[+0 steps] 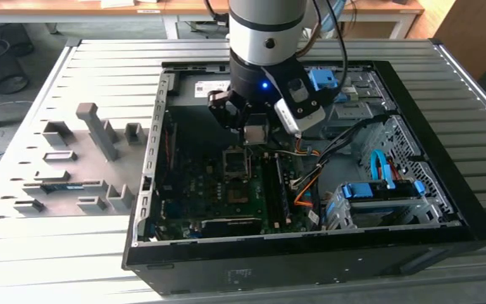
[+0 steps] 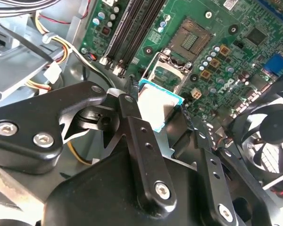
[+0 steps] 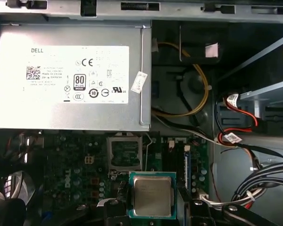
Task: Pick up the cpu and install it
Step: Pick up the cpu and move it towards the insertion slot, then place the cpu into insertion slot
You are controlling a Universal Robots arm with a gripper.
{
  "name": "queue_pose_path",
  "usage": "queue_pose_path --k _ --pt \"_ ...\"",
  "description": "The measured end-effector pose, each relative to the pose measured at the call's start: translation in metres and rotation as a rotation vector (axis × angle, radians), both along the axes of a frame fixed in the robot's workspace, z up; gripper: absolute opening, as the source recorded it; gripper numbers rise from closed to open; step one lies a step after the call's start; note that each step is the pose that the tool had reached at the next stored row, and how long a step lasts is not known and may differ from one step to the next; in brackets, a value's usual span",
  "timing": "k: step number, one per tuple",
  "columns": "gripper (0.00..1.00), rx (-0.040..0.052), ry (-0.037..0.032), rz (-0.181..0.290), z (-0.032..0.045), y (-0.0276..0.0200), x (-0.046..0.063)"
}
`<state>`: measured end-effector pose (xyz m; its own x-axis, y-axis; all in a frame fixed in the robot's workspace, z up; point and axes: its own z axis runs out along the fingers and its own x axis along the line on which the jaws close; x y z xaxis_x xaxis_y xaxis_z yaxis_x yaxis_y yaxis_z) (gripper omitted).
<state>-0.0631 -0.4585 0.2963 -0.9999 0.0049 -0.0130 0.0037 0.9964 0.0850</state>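
**Desk:** Where is the cpu (image 3: 152, 195)?

**Photographer:** In the first wrist view it sits in the claw (image 3: 152, 201), whose two black fingers (image 3: 119, 203) are closed in on opposite edges of the chip, silver lid up. It hangs clear of the green motherboard (image 3: 75, 165), just beside the open socket (image 3: 125, 153) and not seated in it.

**Desk:** How will it handle?

**Photographer:** By the look of it it is light, thin and stiff. The metal lid seems smooth, so it could slip. The underside and the socket's contacts are probably the fragile parts. The edges are the sensible place to grip, as here, with the chip kept level.

**Desk:** And around it?

**Photographer:** The grey power-supply box (image 3: 66, 77) lies beyond the socket, with cables (image 3: 236, 132) to one side. All of it is inside the open computer case (image 1: 445, 209), which lies on a slatted metal surface (image 1: 99, 63).
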Motion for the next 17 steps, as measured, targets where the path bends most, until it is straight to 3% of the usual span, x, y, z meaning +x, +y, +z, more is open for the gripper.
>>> queue_pose_path --k 8,17 --pt "0.47 0.0001 0.0 0.0 -0.0145 0.0 -0.001" --pt "0.47 0.0 0.0 0.0 -0.0154 0.0 -0.001"
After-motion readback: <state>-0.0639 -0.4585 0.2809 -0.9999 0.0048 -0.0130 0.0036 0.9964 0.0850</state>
